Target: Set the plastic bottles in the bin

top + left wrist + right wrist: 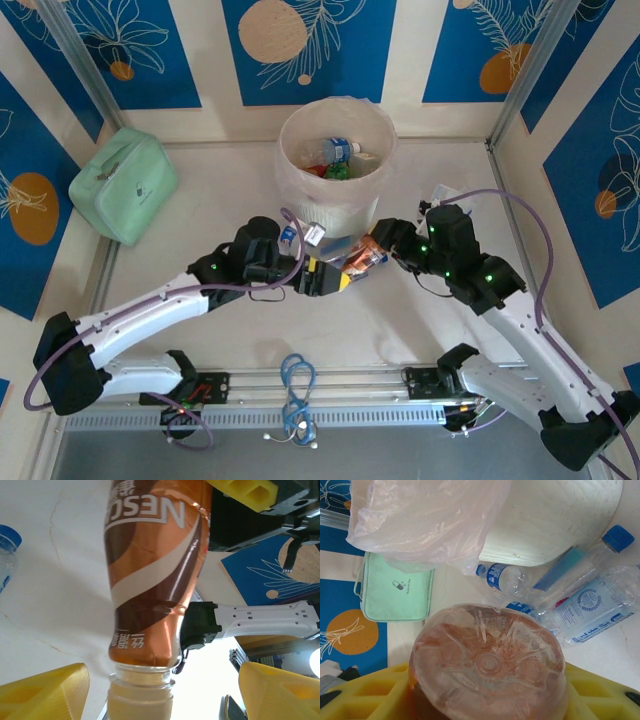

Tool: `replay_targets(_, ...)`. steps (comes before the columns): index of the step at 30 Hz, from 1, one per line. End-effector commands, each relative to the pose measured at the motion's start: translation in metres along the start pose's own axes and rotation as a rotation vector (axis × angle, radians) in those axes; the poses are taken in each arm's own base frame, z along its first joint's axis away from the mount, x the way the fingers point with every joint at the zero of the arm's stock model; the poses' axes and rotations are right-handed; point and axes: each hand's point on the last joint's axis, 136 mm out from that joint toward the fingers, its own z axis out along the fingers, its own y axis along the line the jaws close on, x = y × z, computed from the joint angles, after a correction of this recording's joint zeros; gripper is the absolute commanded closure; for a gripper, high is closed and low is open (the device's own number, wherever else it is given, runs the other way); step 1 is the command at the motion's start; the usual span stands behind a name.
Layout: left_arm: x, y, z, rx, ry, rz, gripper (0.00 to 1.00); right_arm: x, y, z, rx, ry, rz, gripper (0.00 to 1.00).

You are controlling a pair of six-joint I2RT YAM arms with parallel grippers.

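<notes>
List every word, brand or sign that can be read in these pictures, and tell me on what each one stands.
"NESC" (upside down, rest cut off): label of the brown bottle.
Chinese characters by its neck: too unsure to quote.
Blue label with a crest on a clear bottle: print too small.
Pill sign and a line under it on the mint-green pouch: line blurred.

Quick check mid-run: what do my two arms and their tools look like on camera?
Both the left arm and right arm have white links with black joints and bases, small green lights near the wrists, and a purple cable running along each. The left tool and right tool are black with chunky yellow fingers.
</notes>
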Motion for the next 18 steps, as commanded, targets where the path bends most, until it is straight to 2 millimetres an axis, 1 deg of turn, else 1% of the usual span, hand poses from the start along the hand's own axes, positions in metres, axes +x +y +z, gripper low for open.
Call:
replay_targets(1,-0.009,-0.02,0.0,0.055,-0.009,0.061,0.23,-0.009,0.021,-0.007,-0.061,-0.031,0.002,0.46)
replay_targets(7,-0.009,-0.018,0.002,0.046,-0.002,0.067,0.26,-0.008,0.029,-0.008,-0.078,-0.03,-0.003,0.46)
replay_targets(15,-0.011,-0.02,0.003,0.053,-0.003,0.08,0.32,-0.004,0.031,-0.004,-0.082,-0.015,0.001,0.46)
replay_targets(18,-0.012,-0.021,0.003,0.057,-0.005,0.082,0.37,-0.002,0.032,-0.002,-0.083,-0.007,0.008,0.46)
